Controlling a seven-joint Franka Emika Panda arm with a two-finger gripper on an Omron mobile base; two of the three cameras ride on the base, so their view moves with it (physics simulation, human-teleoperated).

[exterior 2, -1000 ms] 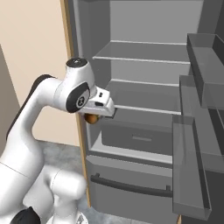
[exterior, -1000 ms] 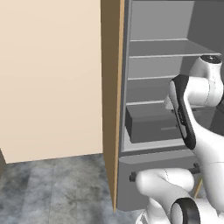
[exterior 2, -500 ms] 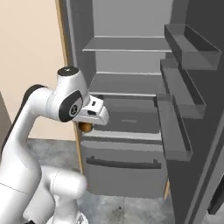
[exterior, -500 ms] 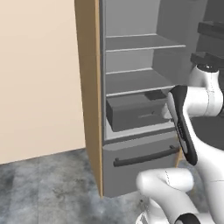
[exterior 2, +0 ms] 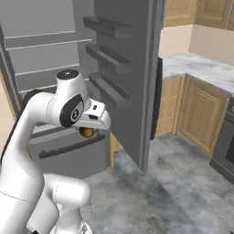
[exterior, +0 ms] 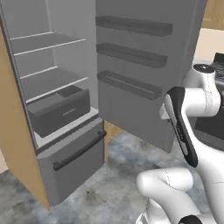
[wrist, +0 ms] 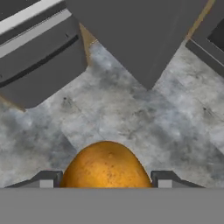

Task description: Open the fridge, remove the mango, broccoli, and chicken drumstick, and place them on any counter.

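The 2-finger dark gripper (wrist: 105, 179) clamps the smooth round orange-yellow mango (wrist: 105, 166) between its tips, above the grey mottled floor (wrist: 144, 113). Behind it the tall dark grey fridge (exterior: 57, 113) stands open, its door (exterior 2: 128, 68) swung wide.

Flat, even rendered light (soft shadows, no glare), slightly coarse and blurry.
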